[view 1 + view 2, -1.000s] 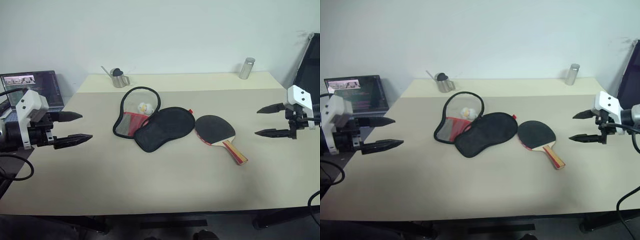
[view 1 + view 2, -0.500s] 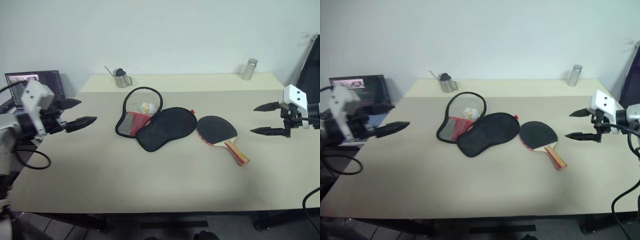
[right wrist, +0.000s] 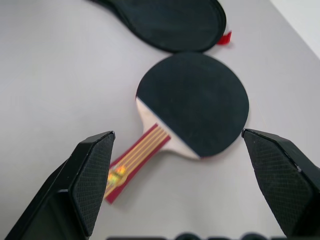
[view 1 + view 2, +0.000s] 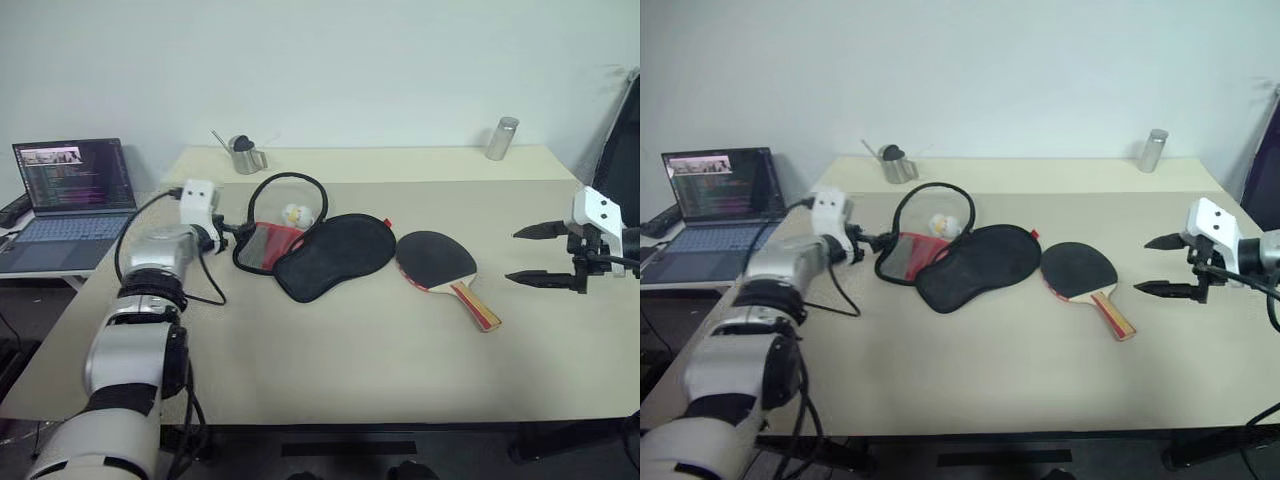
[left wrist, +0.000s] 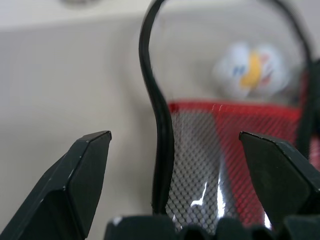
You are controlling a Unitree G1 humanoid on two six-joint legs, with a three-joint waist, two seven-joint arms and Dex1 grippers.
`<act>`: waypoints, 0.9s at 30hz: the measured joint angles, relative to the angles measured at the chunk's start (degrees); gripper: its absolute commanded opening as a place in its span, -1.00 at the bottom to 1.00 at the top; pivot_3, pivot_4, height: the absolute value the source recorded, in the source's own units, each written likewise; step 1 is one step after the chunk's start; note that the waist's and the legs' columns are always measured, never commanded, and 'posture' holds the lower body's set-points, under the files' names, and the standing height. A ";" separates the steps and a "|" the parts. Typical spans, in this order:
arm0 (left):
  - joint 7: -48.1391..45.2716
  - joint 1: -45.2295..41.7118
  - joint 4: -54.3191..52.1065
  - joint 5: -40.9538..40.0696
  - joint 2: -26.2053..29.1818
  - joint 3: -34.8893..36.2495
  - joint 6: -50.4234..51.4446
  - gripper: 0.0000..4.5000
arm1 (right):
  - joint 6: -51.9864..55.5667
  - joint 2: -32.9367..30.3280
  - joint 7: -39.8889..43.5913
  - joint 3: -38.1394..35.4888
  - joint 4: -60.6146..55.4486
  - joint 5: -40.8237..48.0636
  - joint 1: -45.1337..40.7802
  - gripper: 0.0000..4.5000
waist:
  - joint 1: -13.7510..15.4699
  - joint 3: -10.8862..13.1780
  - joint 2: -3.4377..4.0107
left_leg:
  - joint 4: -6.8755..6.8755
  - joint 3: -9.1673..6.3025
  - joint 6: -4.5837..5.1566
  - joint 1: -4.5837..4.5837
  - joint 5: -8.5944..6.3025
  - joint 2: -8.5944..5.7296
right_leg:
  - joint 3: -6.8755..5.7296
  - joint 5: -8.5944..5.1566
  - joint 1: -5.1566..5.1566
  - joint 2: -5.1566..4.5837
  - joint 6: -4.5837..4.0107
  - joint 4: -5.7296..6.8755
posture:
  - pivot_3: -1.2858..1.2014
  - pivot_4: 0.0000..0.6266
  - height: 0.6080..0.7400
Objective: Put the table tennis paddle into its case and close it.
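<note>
Nothing packed yet: the table tennis paddle (image 4: 433, 261) lies bare on the table (image 4: 330, 350) right of centre, handle toward the front right, just beside the case (image 4: 312, 248), which lies unzipped and spread open mid-table. Left gripper (image 4: 878, 240) is at the case's left rim, fingers spread with the edge between them, not clamped. Right gripper (image 4: 530, 254) hovers near the right edge, fingers apart and empty, so grabbing, inserting and zipping all remain.
</note>
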 measured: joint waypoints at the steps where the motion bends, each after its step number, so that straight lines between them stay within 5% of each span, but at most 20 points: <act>1: 1.37 0.01 1.37 0.27 -0.94 0.20 -0.27 1.00 | 0.71 -0.38 -0.24 -0.57 -0.93 0.37 0.70 0.99 | 0.04 0.00 0.00 | 0.00 0.00 -0.01 0.00 0.00 -0.01 | 0.00 0.00 0.00 0.00 0.00 0.02 | 0.03 -0.52 1.00; 14: 8.19 0.56 5.33 0.80 -7.85 3.53 -2.99 1.00 | 4.94 -2.75 -2.01 -2.15 -5.07 2.13 1.88 0.99 | 0.67 0.00 -0.06 | 0.06 -0.02 -0.03 0.01 0.02 -0.05 | -0.05 0.00 0.06 -0.06 0.01 0.10 | 0.03 -0.52 1.00; 18: 8.32 0.60 5.33 0.81 -8.01 3.80 -3.41 0.60 | 4.95 -3.29 -2.71 -2.42 -5.20 2.14 1.83 1.00 | 0.72 0.00 -0.06 | 0.07 -0.04 -0.03 0.01 0.02 -0.05 | -0.06 0.00 0.06 -0.06 0.01 0.10 | 0.03 -0.52 1.00; 27: 8.54 3.23 2.75 0.79 -5.42 4.76 -3.57 -0.82 | 4.96 -3.31 -4.05 -3.43 -5.85 2.21 2.63 1.00 | 0.65 0.00 -0.06 | 0.07 -0.04 -0.03 0.01 0.02 -0.04 | -0.05 0.00 0.05 -0.06 0.01 0.11 | 0.03 -0.52 1.00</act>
